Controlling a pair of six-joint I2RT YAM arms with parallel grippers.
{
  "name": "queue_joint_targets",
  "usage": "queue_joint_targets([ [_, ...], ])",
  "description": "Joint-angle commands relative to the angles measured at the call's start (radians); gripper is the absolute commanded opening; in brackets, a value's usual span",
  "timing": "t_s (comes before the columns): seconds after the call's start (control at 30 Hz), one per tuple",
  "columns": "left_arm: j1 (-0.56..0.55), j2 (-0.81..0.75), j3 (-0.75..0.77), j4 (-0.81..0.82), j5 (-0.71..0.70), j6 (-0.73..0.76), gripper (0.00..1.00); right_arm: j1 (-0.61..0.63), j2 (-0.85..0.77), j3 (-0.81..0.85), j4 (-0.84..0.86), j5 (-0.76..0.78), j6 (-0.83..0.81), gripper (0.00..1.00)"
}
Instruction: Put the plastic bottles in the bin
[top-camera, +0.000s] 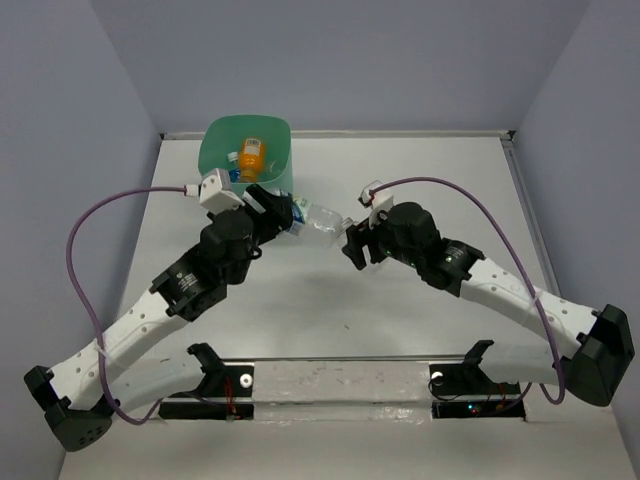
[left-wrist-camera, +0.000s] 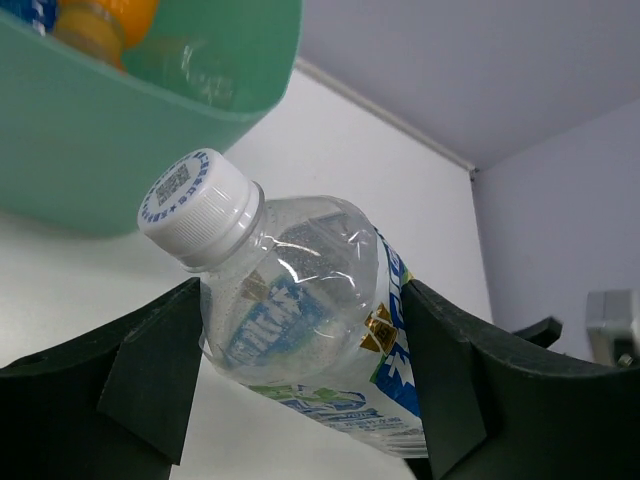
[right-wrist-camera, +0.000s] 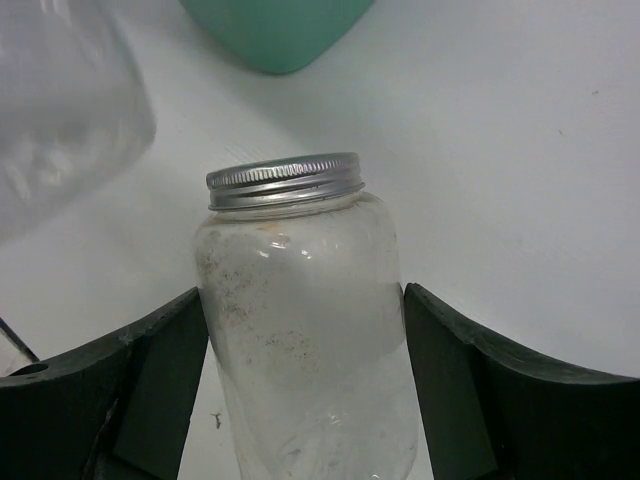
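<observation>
L tool (left-wrist-camera: 300, 345) grips labelled bottle (left-wrist-camera: 315, 265), white cap, just beside bin (top-camera: 209, 150). R tool (right-wrist-camera: 305, 325) grips clear jar (right-wrist-camera: 300, 290), metal lid. Orange bottle (top-camera: 250, 157) in bin.

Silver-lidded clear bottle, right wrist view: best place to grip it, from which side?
Mid-body, below the shoulder, from the side, squeezing opposite flanks, as the right hand has it. The silver-lidded clear bottle is straight-walled there; its metal lid is shallow, likely slippery.
</observation>
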Motion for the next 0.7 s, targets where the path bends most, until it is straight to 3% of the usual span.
queue_joint_targets([
  [0.0, 0.086, 0.081, 0.193, 0.103, -0.095, 0.19, 0.49, -0.004, -0.052, -0.02, 0.042, 0.004, 0.021, 0.17],
  [0.17, 0.312, 0.205, 0.36, 0.162, 0.003, 0.306, 0.5, -0.004, -0.096, -0.025, 0.042, -0.002, 0.025, 0.17],
  [0.37, 0.477, 0.374, 0.485, 0.193, -0.012, 0.376, 0.5, -0.004, -0.124, -0.031, 0.043, -0.023, 0.033, 0.17],
  [0.53, 0.539, 0.469, 0.508, 0.208, -0.023, 0.412, 0.5, -0.004, -0.135, -0.026, 0.045, -0.036, 0.034, 0.17],
  [0.67, 0.544, 0.492, 0.442, 0.266, -0.066, 0.449, 0.51, -0.004, -0.138, -0.011, 0.06, -0.048, 0.037, 0.17],
])
